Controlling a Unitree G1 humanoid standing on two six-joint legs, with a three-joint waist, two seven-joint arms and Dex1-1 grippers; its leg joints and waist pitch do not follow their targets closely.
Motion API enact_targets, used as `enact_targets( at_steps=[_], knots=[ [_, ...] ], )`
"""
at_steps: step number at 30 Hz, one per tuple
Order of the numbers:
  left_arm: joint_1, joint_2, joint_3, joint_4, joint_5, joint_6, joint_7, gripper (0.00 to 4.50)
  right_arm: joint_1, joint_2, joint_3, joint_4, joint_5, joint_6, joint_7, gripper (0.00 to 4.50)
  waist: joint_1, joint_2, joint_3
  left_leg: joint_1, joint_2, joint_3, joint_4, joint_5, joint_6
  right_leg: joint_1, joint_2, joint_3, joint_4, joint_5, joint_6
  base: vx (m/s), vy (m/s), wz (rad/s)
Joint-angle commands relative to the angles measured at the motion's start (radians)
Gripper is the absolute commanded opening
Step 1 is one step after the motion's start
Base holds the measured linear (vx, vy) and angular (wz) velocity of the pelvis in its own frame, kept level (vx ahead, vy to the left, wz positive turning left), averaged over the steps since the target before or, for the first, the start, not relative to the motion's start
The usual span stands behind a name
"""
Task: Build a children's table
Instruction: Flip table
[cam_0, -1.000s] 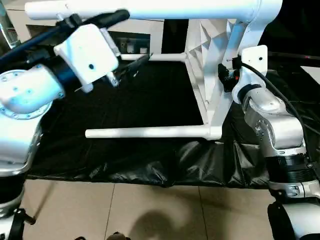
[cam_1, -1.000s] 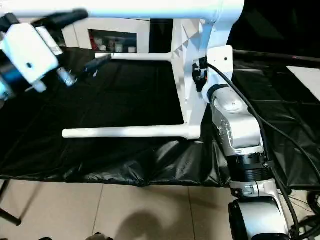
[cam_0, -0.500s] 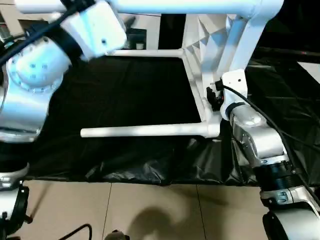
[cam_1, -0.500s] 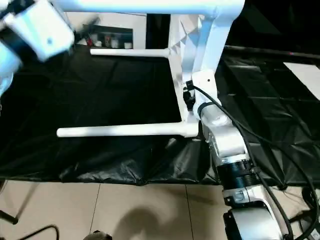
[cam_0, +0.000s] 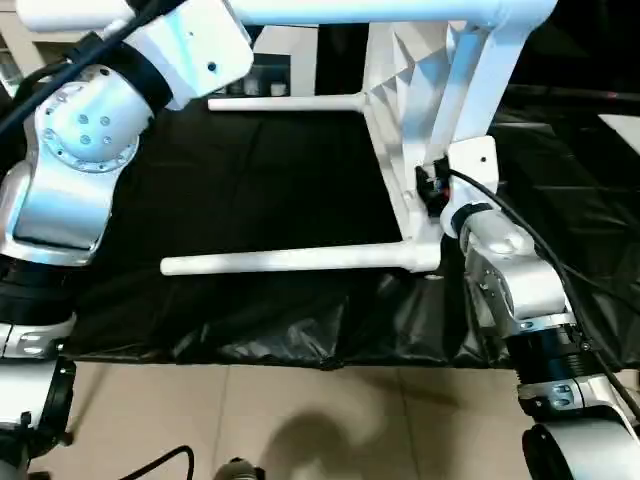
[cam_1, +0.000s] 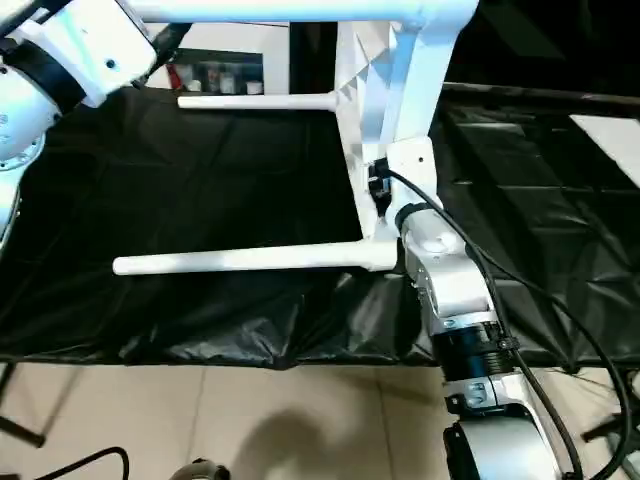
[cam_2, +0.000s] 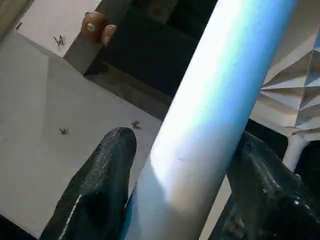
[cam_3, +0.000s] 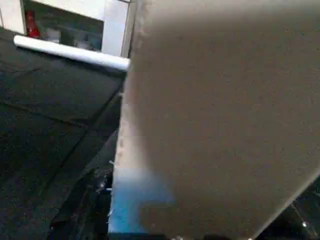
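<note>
Black fingers (cam_2: 102, 185) of the left gripper (cam_2: 175, 190) straddle the upper tube leg (cam_2: 210, 110), one on each side, pressed against it: gripping. Over at the right gripper (cam_0: 432, 190), the fingers sit against the tabletop's (cam_0: 430, 110) edge; whether they clamp it I cannot tell. That tabletop stands on its side on the black-covered bench (cam_0: 250, 180), ribbed underside showing, with two more legs (cam_0: 290, 261) reaching out level over the cloth.

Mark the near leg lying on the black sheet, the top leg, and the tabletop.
near leg (cam_0: 290, 261), left eye view, mid-tube.
top leg (cam_2: 210, 115), left wrist view, tube between the black fingers.
tabletop (cam_0: 420, 110), left eye view, ribbed underside.
</note>
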Motion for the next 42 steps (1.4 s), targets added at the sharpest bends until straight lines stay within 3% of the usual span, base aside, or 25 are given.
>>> enact_targets(
  at_steps=[1, 10, 12, 13, 15, 16, 17, 18, 19, 21, 22, 24, 25, 26, 27, 28, 29, 30, 33, 34, 36, 38, 42],
  knots=[
    [-0.020, -0.036, -0.014, -0.012, -0.049, -0.002, -0.015, 2.62, 0.004, 0.008, -0.003, 0.019, -0.001, -0.025, 0.000, 2.02, 0.001, 0.013, -0.075, 0.040, 0.011, -0.006, -0.060, -0.174, -0.099, 0.030, -0.052, 0.025, -0.059, 0.079, -0.161, 0.000, 0.000, 0.00],
    [-0.004, -0.073, 0.008, -0.028, -0.080, 0.046, -0.018, 2.49, -0.027, -0.007, -0.007, 0.045, -0.015, -0.065, 0.020, 1.98, 0.004, 0.013, -0.073, 0.042, 0.012, -0.005, -0.062, -0.187, -0.094, 0.026, -0.052, 0.026, -0.062, 0.044, -0.157, 0.000, 0.000, 0.00],
    [-0.012, -0.133, 0.094, -0.038, -0.196, 0.115, -0.002, 2.49, -0.101, -0.078, -0.032, 0.078, -0.020, -0.120, 0.078, 1.98, 0.006, 0.012, -0.074, 0.041, 0.011, -0.004, -0.060, -0.181, -0.088, 0.028, -0.052, 0.026, -0.061, 0.047, -0.161, 0.000, 0.000, 0.00],
    [-0.012, -0.135, 0.098, -0.038, -0.200, 0.117, -0.001, 2.49, -0.104, -0.081, -0.033, 0.079, -0.020, -0.122, 0.080, 1.98, 0.005, 0.010, -0.073, 0.041, 0.010, -0.003, -0.059, -0.187, -0.088, 0.027, -0.052, 0.025, -0.062, 0.037, -0.168, 0.000, 0.000, 0.00],
    [-0.015, -0.148, 0.121, -0.039, -0.230, 0.133, 0.007, 2.49, -0.127, -0.103, -0.040, 0.087, -0.020, -0.136, 0.097, 1.98, 0.014, 0.004, -0.077, 0.032, 0.006, 0.003, -0.050, -0.121, -0.046, 0.035, -0.052, 0.028, -0.058, 0.076, -0.178, 0.000, 0.000, 0.00],
    [-0.009, -0.173, 0.197, -0.020, -0.292, 0.153, 0.035, 2.49, -0.236, -0.194, -0.058, 0.139, -0.026, -0.185, 0.165, 1.98, 0.015, 0.006, -0.078, 0.028, 0.005, 0.004, -0.048, -0.098, -0.032, 0.034, -0.052, 0.029, -0.056, 0.095, -0.178, 0.000, 0.000, 0.00],
    [0.002, -0.182, 0.239, -0.014, -0.321, 0.164, 0.052, 2.49, -0.292, -0.236, -0.065, 0.166, -0.025, -0.204, 0.204, 1.97, 0.015, 0.002, -0.087, 0.024, -0.001, 0.008, -0.036, -0.062, 0.001, 0.041, -0.048, 0.027, -0.048, 0.143, -0.204, 0.000, 0.000, 0.00],
    [0.002, -0.182, 0.239, -0.014, -0.321, 0.164, 0.052, 2.49, -0.292, -0.236, -0.065, 0.166, -0.025, -0.204, 0.204, 1.97, 0.017, -0.001, -0.092, 0.017, -0.005, 0.010, -0.029, -0.020, 0.021, 0.045, -0.043, 0.028, -0.041, 0.197, -0.208, 0.000, 0.000, 0.00],
    [0.008, -0.189, 0.265, -0.010, -0.340, 0.172, 0.065, 2.49, -0.328, -0.263, -0.069, 0.185, -0.024, -0.216, 0.230, 1.96, 0.024, 0.002, -0.090, 0.012, -0.006, 0.016, -0.023, 0.032, 0.066, 0.033, -0.040, 0.030, -0.036, 0.283, -0.208, 0.000, 0.000, 0.00],
    [0.027, -0.198, 0.302, -0.013, -0.361, 0.182, 0.082, 2.49, -0.373, -0.296, -0.062, 0.208, -0.030, -0.230, 0.271, 1.95, 0.023, 0.008, -0.086, 0.009, -0.006, 0.018, -0.019, -0.003, 0.085, 0.028, -0.043, 0.025, -0.037, 0.249, -0.217, 0.000, 0.000, 0.00],
    [0.058, -0.212, 0.342, -0.024, -0.385, 0.202, 0.102, 2.49, -0.424, -0.326, -0.056, 0.236, -0.032, -0.246, 0.317, 1.95, 0.019, -0.008, -0.087, 0.008, -0.002, 0.020, -0.018, -0.011, 0.095, 0.031, -0.042, 0.025, -0.037, 0.234, -0.217, 0.000, 0.000, 0.00],
    [0.090, -0.226, 0.375, -0.038, -0.404, 0.221, 0.117, 2.48, -0.470, -0.347, -0.056, 0.257, -0.028, -0.257, 0.356, 1.95, 0.019, -0.004, -0.085, 0.006, 0.002, 0.017, -0.018, -0.017, 0.107, 0.028, -0.044, 0.022, -0.038, 0.201, -0.221, 0.000, 0.000, 0.00],
    [0.090, -0.226, 0.375, -0.038, -0.404, 0.221, 0.117, 2.47, -0.470, -0.347, -0.056, 0.257, -0.028, -0.257, 0.356, 1.95, 0.019, 0.003, -0.083, 0.007, 0.005, 0.015, -0.019, -0.021, 0.105, 0.022, -0.044, 0.023, -0.039, 0.177, -0.215, 0.000, 0.000, 0.00],
    [0.131, -0.242, 0.405, -0.062, -0.421, 0.247, 0.128, 2.47, -0.516, -0.359, -0.069, 0.270, -0.001, -0.256, 0.406, 1.95, 0.016, -0.004, -0.082, 0.009, 0.008, 0.016, -0.020, -0.025, 0.102, 0.020, -0.042, 0.024, -0.041, 0.165, -0.212, 0.000, 0.000, 0.00],
    [0.181, -0.265, 0.427, -0.099, -0.422, 0.285, 0.127, 2.47, -0.560, -0.370, -0.073, 0.286, 0.024, -0.257, 0.464, 1.95, 0.014, -0.002, -0.083, 0.013, 0.012, 0.014, -0.021, -0.038, 0.092, 0.019, -0.043, 0.022, -0.037, 0.158, -0.217, 0.000, 0.000, 0.00],
    [0.257, -0.284, 0.422, -0.154, -0.398, 0.328, 0.105, 2.46, -0.604, -0.394, -0.038, 0.305, 0.025, -0.266, 0.583, 1.95, 0.003, -0.029, -0.077, 0.009, 0.016, 0.014, -0.026, -0.071, 0.082, 0.027, -0.045, 0.019, -0.041, 0.126, -0.226, 0.000, 0.000, 0.00],
    [0.275, -0.288, 0.413, -0.167, -0.393, 0.338, 0.097, 2.45, -0.615, -0.403, -0.014, 0.322, 0.014, -0.277, 0.629, 1.95, 0.000, -0.035, -0.075, 0.012, 0.016, 0.015, -0.025, -0.081, 0.085, 0.024, -0.044, 0.020, -0.044, 0.114, -0.227, 0.000, 0.000, 0.00],
    [0.283, -0.288, 0.405, -0.171, -0.391, 0.340, 0.092, 2.42, -0.620, -0.408, 0.003, 0.333, 0.005, -0.288, 0.660, 1.95, -0.001, -0.028, -0.069, 0.015, 0.017, 0.016, -0.025, -0.108, 0.086, 0.015, -0.045, 0.022, -0.051, 0.065, -0.224, 0.000, 0.000, 0.00],
    [0.287, -0.280, 0.386, -0.174, -0.383, 0.334, 0.088, 2.31, -0.625, -0.409, 0.023, 0.354, 0.000, -0.299, 0.711, 1.95, -0.007, -0.021, -0.060, 0.027, 0.022, 0.015, -0.033, -0.201, 0.044, -0.001, -0.045, 0.024, -0.065, -0.068, -0.210, 0.000, 0.000, 0.00],
    [0.282, -0.271, 0.371, -0.176, -0.394, 0.336, 0.096, 2.24, -0.631, -0.407, 0.049, 0.388, -0.026, -0.322, 0.747, 1.95, -0.008, -0.026, -0.059, 0.033, 0.025, 0.011, -0.038, -0.275, -0.010, -0.005, -0.045, 0.022, -0.068, -0.139, -0.191, -0.052, 0.010, 0.03],
    [0.280, -0.258, 0.356, -0.175, -0.394, 0.333, 0.099, 2.21, -0.637, -0.397, 0.055, 0.416, -0.032, -0.330, 0.767, 1.95, -0.011, -0.031, -0.055, 0.038, 0.022, 0.009, -0.041, -0.349, -0.041, -0.013, -0.043, 0.022, -0.074, -0.201, -0.174, -0.026, 0.005, 0.02],
    [0.281, -0.254, 0.353, -0.184, -0.386, 0.342, 0.093, 2.15, -0.640, -0.392, 0.059, 0.434, -0.038, -0.341, 0.785, 2.48, -0.015, -0.035, -0.055, 0.036, 0.019, 0.004, -0.045, -0.395, -0.057, -0.015, -0.047, 0.023, -0.077, -0.244, -0.148, 0.000, 0.000, 0.00],
    [0.280, -0.256, 0.353, -0.199, -0.373, 0.357, 0.083, 2.09, -0.648, -0.391, 0.061, 0.461, -0.034, -0.362, 0.802, 2.80, -0.021, -0.038, -0.053, 0.031, 0.018, 0.000, -0.047, -0.435, -0.055, -0.017, -0.052, 0.020, -0.081, -0.283, -0.137, 0.000, 0.000, 0.00]
  ],
)
